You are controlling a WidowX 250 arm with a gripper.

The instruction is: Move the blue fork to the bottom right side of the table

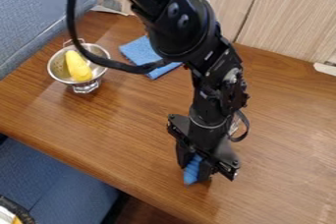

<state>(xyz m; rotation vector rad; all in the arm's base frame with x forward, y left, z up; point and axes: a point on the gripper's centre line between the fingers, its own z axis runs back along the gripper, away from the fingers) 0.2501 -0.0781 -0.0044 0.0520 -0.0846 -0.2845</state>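
Claw down at lower centre of frame, closed on the blue fork. Gripped from both sides, likely so it won't slip en route to table's bottom right.

One round silver metal colander, one oblong yellow object, one rectangular blue cloth, one ridged blue fork and one brown wooden table are counted.
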